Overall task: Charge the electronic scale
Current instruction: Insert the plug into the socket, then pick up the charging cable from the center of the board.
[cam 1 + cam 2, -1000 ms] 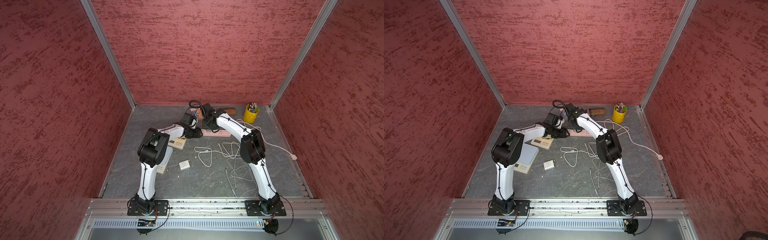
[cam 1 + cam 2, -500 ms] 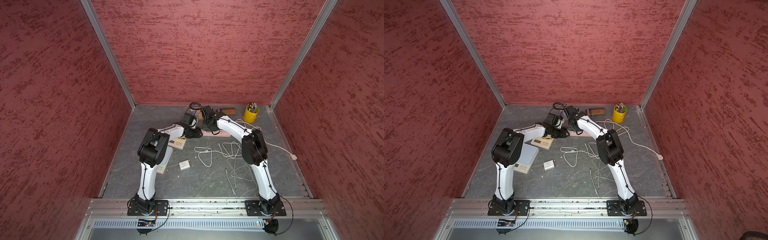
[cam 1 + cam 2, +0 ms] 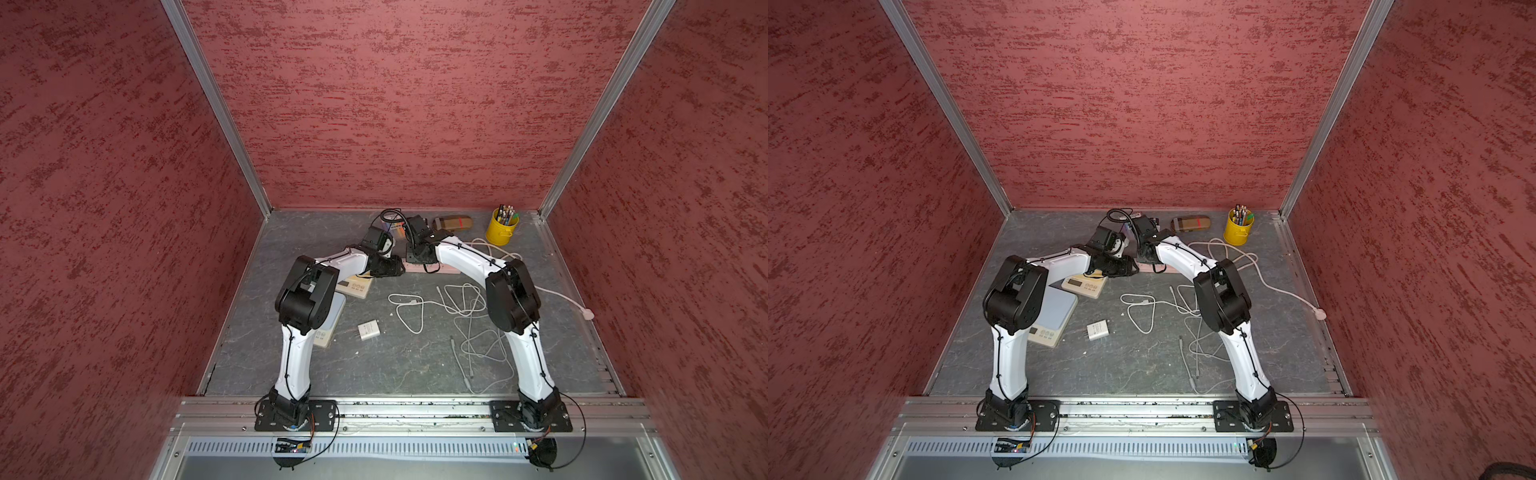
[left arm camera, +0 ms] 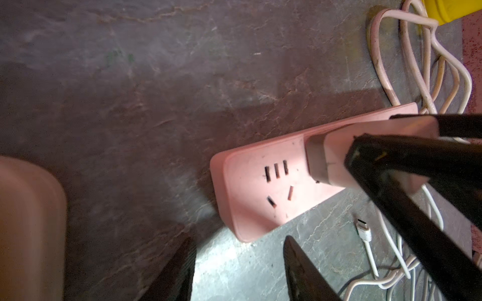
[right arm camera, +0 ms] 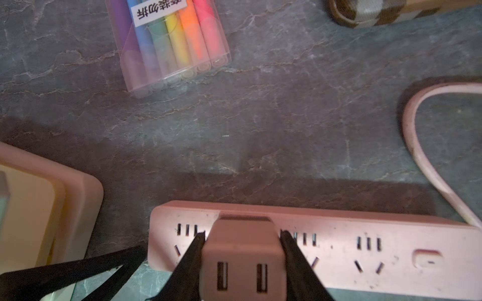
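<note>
- At the rear of the table [image 3: 395,365], the right gripper [image 5: 242,234] has its fingers pinching a charger adapter [image 5: 242,263] that sits on the pink power strip [image 5: 365,234]
- Left gripper [image 4: 238,239]: fingers spread, gripping nothing, just off the strip's end
- Electronic scale [image 3: 1059,316]: flat beneath the left elbow; second scale [image 3: 1084,284] under the left forearm
- White cable [image 4: 364,230]: loose beside the strip

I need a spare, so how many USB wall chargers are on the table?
2. A white charger lies loose mid-table, prongs toward the larger scale; a two-port charger stands on the pink power strip, clamped in the right hand. The arms could hide more.
</note>
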`<state>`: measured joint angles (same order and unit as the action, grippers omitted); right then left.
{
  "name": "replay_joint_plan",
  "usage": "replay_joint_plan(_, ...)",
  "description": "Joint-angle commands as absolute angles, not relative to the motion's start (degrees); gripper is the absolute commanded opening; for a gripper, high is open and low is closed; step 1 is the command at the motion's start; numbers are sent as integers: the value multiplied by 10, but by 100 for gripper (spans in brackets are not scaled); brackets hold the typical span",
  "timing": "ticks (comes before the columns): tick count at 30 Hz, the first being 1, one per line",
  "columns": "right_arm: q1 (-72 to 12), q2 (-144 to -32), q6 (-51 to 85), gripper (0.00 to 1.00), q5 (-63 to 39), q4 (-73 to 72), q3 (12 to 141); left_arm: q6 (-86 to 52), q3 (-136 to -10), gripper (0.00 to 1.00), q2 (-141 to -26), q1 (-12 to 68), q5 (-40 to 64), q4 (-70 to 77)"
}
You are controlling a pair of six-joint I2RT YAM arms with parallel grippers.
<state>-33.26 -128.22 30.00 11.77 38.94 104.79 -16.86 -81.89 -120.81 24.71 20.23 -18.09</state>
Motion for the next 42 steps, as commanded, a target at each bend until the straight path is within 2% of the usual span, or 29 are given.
replay_joint_plan(1,-345,-1345,314,7,59,497,990,-158,-826,57,-1192,244,212,-194)
replay_joint_plan(6,-345,-1304,311,39,87,499,1048,-147,-823,59,-1164,244,215,-204)
replay_joint_plan(8,-345,-1293,305,48,93,503,1077,-144,-820,60,-1155,244,215,-207)
replay_joint_plan(13,-345,-1252,297,59,93,502,1126,-120,-799,63,-1116,244,216,-215)
replay_joint_plan(18,-346,-1167,295,62,71,447,1065,-84,-761,64,-1055,244,216,-221)
replay_joint_plan(27,-391,-976,313,62,17,258,736,-82,-653,63,-943,238,186,-253)
replay_joint_plan(33,-392,-966,327,65,39,247,634,-143,-608,58,-922,241,171,-305)
replay_joint_plan(42,-392,-1008,291,64,24,240,618,-198,-563,57,-893,285,161,-301)
